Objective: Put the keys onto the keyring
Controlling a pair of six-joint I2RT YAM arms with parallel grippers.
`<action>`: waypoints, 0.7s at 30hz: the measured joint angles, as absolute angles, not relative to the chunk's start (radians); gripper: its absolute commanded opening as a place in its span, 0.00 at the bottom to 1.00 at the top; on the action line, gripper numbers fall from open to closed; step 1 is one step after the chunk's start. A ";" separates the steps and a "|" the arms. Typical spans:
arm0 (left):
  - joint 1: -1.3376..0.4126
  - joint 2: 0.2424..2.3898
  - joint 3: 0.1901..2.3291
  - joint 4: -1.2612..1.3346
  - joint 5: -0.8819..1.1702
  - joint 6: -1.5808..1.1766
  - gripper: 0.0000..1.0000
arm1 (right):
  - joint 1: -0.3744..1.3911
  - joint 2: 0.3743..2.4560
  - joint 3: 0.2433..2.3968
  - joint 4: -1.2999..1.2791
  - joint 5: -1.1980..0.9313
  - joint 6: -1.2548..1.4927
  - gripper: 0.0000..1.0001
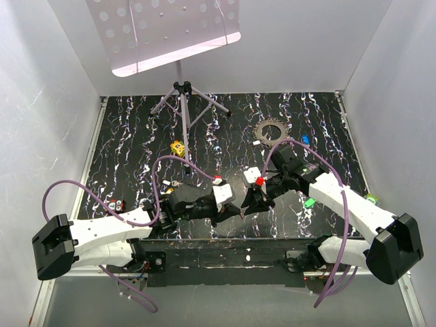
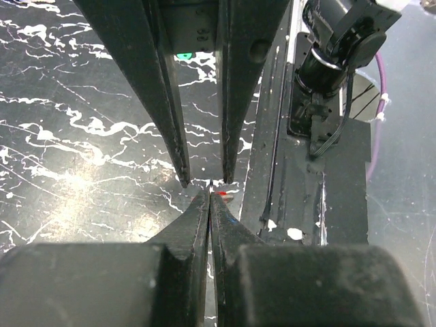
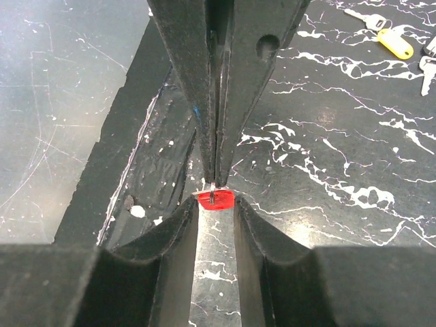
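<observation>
My right gripper (image 3: 215, 201) is closing on the red plastic head of a tiny key (image 3: 218, 200), held just above the mat. My left gripper (image 2: 210, 193) is shut on a thin silver wire, the keyring (image 3: 212, 188), edge-on and barely visible. Its tip meets the red key head. In the top view the two grippers (image 1: 236, 208) (image 1: 248, 206) touch tip to tip near the table's front edge. The right gripper's fingers (image 2: 178, 146) come from above in the left wrist view. Loose keys lie around: green (image 1: 308, 202), blue (image 1: 305, 139), a yellow-headed one (image 3: 395, 42).
A toothed metal sprocket (image 1: 271, 131) lies at the back right. A tripod stand (image 1: 182, 102) stands at the back middle, with a small yellow dotted block (image 1: 178, 147) by it. More keys lie at the left (image 1: 116, 203) and far right (image 1: 371, 198). The black base rail (image 1: 225, 248) runs along the front.
</observation>
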State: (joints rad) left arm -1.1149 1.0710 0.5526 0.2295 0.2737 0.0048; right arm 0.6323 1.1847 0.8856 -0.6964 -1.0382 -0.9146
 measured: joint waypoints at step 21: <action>-1.114 1.066 0.544 0.274 0.246 -0.059 0.03 | 0.644 1.185 0.886 -0.681 -1.031 -0.889 0.01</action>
State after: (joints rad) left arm -1.1145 1.0664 0.5442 0.2745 0.2462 -0.0593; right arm 0.6437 1.1854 0.8856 -0.6811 -1.0313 -0.8894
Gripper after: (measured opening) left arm 0.010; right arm 0.023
